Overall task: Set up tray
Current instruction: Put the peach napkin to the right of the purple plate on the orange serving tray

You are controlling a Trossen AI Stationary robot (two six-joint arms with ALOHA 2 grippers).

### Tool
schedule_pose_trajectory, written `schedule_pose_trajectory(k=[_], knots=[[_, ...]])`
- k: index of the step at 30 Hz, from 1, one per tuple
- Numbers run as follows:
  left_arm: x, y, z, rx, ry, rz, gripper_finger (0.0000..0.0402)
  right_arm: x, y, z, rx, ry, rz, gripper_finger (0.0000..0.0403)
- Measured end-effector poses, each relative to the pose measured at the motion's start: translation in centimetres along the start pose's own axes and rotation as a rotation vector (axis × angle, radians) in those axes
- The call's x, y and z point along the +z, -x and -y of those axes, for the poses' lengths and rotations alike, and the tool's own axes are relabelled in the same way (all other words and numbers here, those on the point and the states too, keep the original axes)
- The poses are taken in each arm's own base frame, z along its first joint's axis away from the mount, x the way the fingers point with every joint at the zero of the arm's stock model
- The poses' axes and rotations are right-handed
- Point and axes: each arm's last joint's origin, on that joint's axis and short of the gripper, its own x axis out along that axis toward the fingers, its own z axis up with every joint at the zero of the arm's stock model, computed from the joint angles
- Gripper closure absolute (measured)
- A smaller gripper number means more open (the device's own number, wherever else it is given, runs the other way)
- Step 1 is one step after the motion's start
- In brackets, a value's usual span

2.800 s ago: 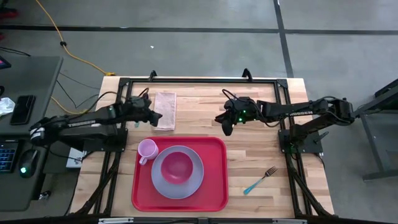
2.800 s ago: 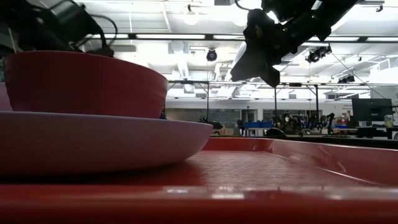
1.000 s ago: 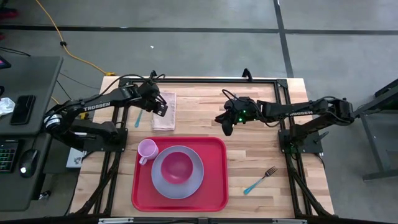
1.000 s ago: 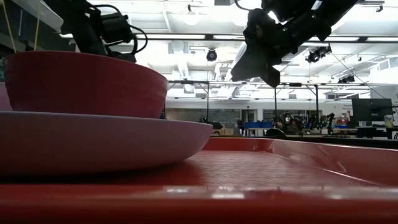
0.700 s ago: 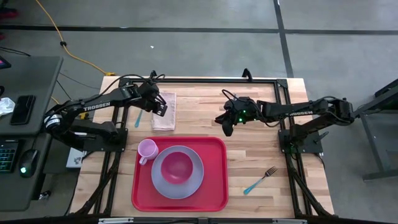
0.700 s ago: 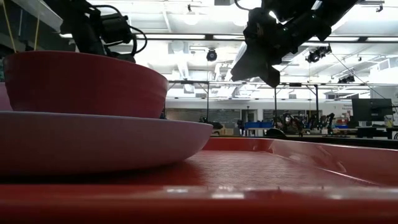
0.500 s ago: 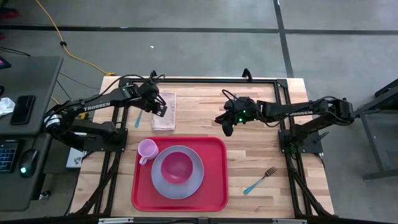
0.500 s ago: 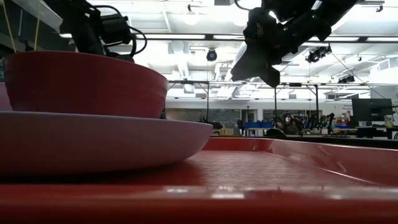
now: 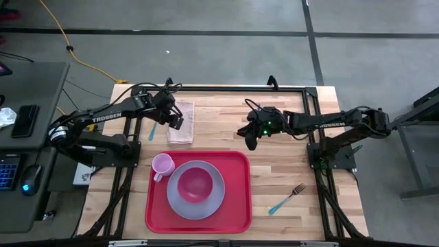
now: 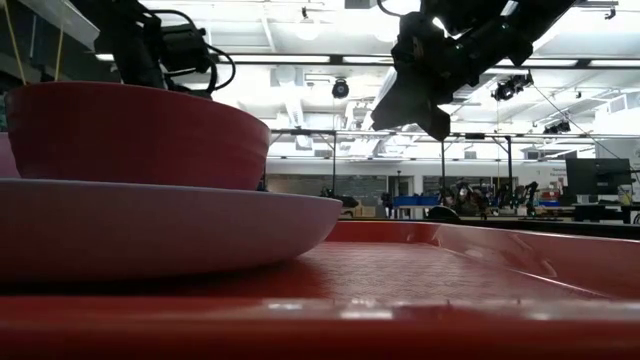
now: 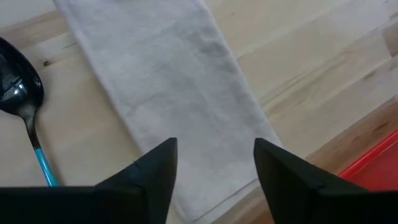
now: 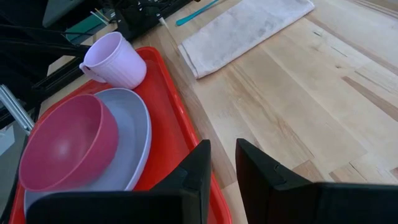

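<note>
The red tray (image 9: pixel 236 206) lies at the table's near middle. On it sits a grey plate (image 9: pixel 218 199) holding a pink bowl (image 9: pixel 195 184), with a pink mug (image 9: pixel 162 165) at its far left corner. A folded white napkin (image 9: pixel 184 113) lies flat on the wood beyond the tray. My left gripper (image 11: pixel 216 155) stands open just over the napkin's near end (image 11: pixel 205 180); no touch shows. My right gripper (image 9: pixel 250 142) hangs slightly open and empty above the table's middle, right of the napkin.
A spoon with a blue handle (image 9: pixel 151 130) lies left of the napkin. A fork with a blue handle (image 9: pixel 287 199) lies on the bare wood right of the tray. A black frame (image 9: pixel 219 88) runs along the table's far edge.
</note>
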Motion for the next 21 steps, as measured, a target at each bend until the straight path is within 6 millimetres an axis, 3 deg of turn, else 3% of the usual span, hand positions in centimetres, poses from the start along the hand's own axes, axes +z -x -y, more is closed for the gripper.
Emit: schedule_pose_trajectory(k=[8,21], knots=[[0.2,-0.6,-0.2,0.074,0.009,0.013,0.0131,0.0,0.0,0.0,0.0,0.0,0.0,0.035],[0.3,-4.8,-0.4,0.226,0.114,-0.096,0.0131,0.0,0.0,0.0,0.0,-0.007,0.0,0.035]])
